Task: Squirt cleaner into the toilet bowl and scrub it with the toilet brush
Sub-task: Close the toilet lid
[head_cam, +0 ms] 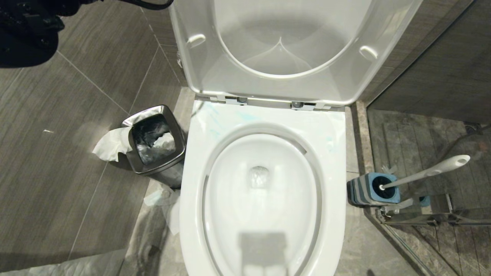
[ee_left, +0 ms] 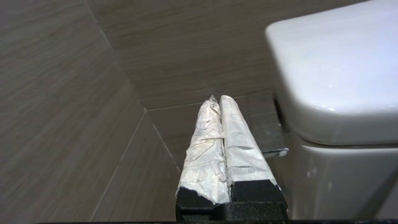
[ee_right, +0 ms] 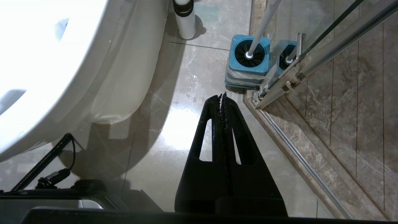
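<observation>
The toilet bowl (head_cam: 264, 237) fills the middle of the head view, seat and lid raised. Thin pale teal streaks of cleaner (head_cam: 215, 115) lie on the white rim near the hinges, and a foamy patch (head_cam: 259, 176) sits in the water. The toilet brush (head_cam: 425, 172) leans in its blue-topped holder (head_cam: 374, 189) on the floor right of the bowl; its handle (ee_right: 264, 21) also shows in the right wrist view. My left gripper (ee_left: 217, 99), fingers wrapped in white tape, is shut and empty beside the cistern (ee_left: 335, 77). My right gripper (ee_right: 223, 95) is shut and empty, low over the floor short of the holder (ee_right: 248, 62).
A steel waste bin (head_cam: 132, 124) with tissue (head_cam: 111, 145) hanging over its edge stands left of the bowl. A glass shower door with a metal frame (ee_right: 311, 62) runs right behind the holder. A white cylinder with a black band (ee_right: 185, 18) stands by the toilet's base.
</observation>
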